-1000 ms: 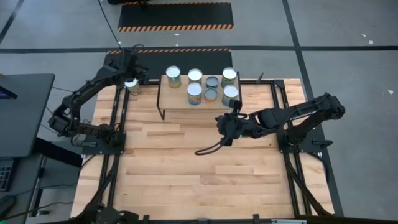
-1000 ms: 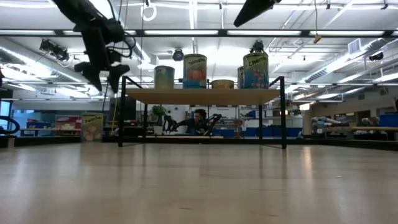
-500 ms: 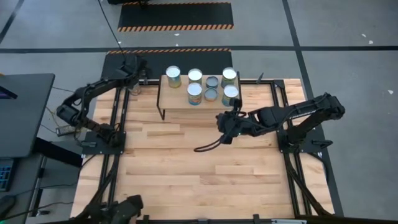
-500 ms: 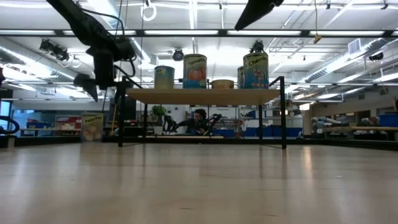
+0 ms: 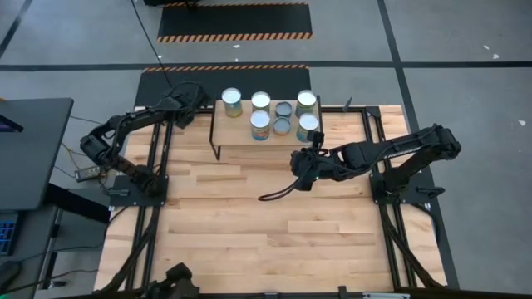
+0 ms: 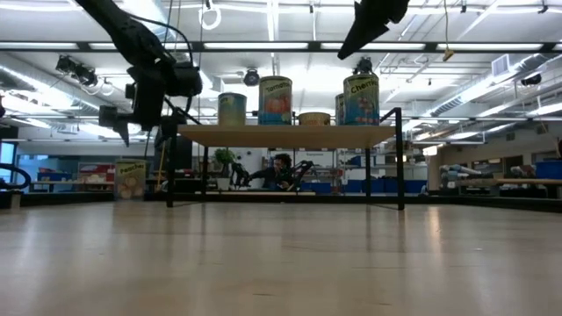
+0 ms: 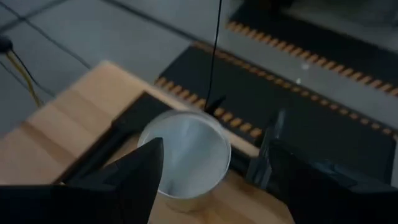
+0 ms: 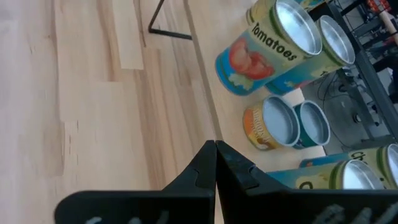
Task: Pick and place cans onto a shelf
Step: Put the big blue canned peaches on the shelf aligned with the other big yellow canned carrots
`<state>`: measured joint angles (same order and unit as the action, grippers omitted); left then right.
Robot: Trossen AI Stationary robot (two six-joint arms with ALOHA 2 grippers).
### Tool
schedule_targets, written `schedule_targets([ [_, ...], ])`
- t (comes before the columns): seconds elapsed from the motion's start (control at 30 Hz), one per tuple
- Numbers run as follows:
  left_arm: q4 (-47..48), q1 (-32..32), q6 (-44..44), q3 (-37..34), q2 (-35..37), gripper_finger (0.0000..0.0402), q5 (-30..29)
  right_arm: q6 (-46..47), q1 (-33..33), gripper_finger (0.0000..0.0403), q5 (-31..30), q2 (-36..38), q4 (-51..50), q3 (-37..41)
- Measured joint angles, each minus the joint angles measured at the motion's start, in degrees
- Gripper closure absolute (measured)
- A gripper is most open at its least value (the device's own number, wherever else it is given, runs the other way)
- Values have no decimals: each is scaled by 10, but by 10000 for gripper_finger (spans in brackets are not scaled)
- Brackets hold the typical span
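One silver-topped can point(image 7: 186, 160) stands upright on the table's far left corner point(image 6: 132, 180). My left gripper point(image 7: 214, 149) hangs open above it, a finger out to each side of its top, touching nothing; in the high view the gripper point(image 5: 183, 112) hides this can. Several other cans point(image 5: 261, 101) stand on the shelf point(image 5: 241, 139), a light board on black wire legs at the far middle. My right gripper point(image 5: 301, 166) hovers shut over the table just in front of the shelf; its wrist view point(image 8: 214, 163) shows cans point(image 8: 267, 50) beyond it.
A black cable point(image 5: 278, 193) hangs from the right arm above the table's middle. Black frame rails point(image 5: 158, 149) run along the table's left and right edges. A dark desk point(image 5: 29, 149) stands beyond the left edge. Bare planks point(image 5: 266, 232) fill the near half.
My left gripper has come down toward the can at the far left corner and rolled about its own pointing line, so its fingers now stand to either side of the can's top. In the high view it has come to cover the can.
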<state>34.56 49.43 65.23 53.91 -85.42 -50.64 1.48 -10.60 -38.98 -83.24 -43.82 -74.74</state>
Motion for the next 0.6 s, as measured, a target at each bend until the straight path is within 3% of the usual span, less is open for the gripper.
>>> schedule_targets([
  [0.23,-3,60,35,0,-12,108,90,14,7,394,6,0,3,22],
  [0.4,-2,69,65,6,-12,108,130,14,6,394,22,0,8,36],
  [0.6,-14,80,88,5,-13,108,117,-19,7,394,23,0,18,42],
])
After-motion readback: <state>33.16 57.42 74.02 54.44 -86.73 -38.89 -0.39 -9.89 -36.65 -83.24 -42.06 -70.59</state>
